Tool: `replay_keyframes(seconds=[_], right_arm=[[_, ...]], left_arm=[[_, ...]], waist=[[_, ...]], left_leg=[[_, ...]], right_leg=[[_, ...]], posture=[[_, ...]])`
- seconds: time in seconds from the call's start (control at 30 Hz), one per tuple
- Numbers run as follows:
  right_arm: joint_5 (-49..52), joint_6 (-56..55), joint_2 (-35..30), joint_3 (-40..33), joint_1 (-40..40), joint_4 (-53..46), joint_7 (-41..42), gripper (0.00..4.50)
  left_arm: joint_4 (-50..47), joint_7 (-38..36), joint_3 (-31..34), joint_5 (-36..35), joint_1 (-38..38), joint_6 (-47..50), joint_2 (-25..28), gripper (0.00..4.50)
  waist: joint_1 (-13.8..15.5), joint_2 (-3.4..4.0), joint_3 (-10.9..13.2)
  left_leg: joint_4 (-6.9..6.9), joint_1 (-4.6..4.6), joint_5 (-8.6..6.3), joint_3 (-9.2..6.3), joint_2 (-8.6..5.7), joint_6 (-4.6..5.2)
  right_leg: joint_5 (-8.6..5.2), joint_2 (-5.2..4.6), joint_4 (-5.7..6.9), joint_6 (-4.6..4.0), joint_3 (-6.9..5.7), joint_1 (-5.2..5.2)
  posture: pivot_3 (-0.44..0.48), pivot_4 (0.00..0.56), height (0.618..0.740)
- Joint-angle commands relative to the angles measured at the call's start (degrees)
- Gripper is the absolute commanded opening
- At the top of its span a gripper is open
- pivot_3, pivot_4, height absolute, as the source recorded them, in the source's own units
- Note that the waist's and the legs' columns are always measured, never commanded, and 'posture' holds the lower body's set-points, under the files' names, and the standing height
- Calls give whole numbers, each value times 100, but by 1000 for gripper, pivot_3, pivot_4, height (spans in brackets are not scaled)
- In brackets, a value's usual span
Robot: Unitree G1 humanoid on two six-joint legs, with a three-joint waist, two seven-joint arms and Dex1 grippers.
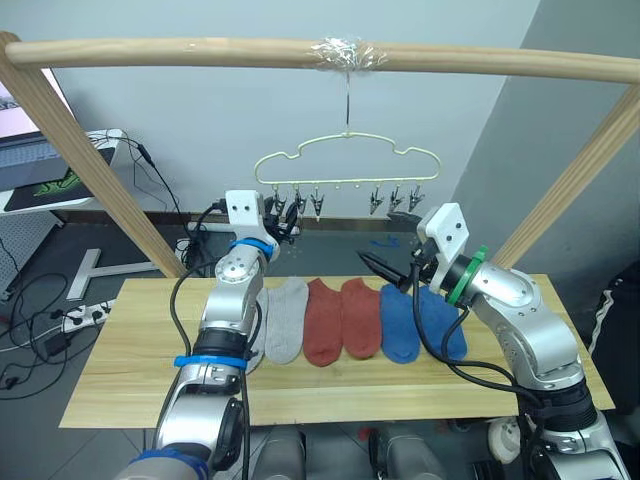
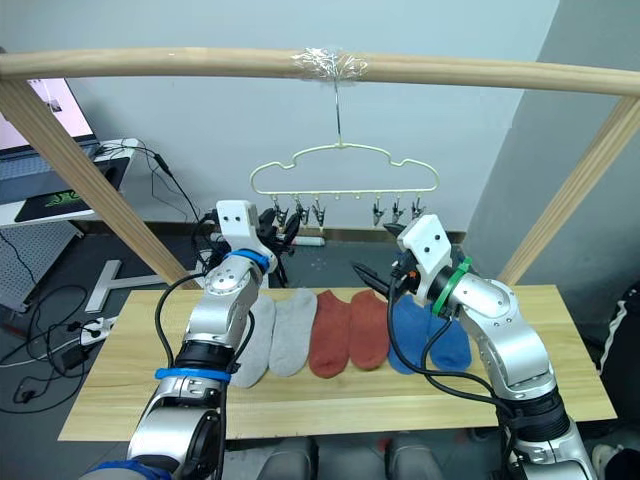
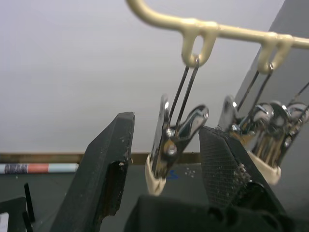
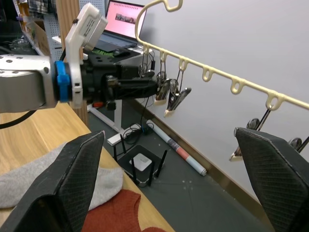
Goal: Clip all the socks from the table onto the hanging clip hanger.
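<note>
Table (image 1: 120, 370) carries all six socks (image 1: 345, 318) flat in a row at its far edge: two grey, two rust red, two blue. Clip hanger (image 1: 345, 165) hangs by its hook from the wooden rail (image 1: 200, 52), at 12 o'clock from the socks. Left gripper (image 3: 166, 159) is raised at the hanger's 9 o'clock end, jaws open either side of a metal clip (image 3: 174, 140), not touching it. Right gripper (image 1: 385, 268) hovers over the red/blue socks, jaws spread wide, holding nothing.
</note>
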Motion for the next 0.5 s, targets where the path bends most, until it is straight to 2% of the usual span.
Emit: replay_keyframes(seconds=[0.03,0.5], right_arm=[[101,48,-21,-100,-101,-343,-50,4500],[99,38,-105,-149,-136,-334,-62,4500]], left_arm=[[96,4,43,52,-263,-327,58,2382],[281,-87,5,170,-374,-660,159,2382]], waist=[[-11,1,4],[-30,0,12]], left_leg=[[0,-3,0,0,0,0],[0,-30,0,1,0,0]], right_leg=[[0,0,1,0,0,-4],[2,0,6,4,0,-37]], posture=[[31,190,740],[24,178,740]])
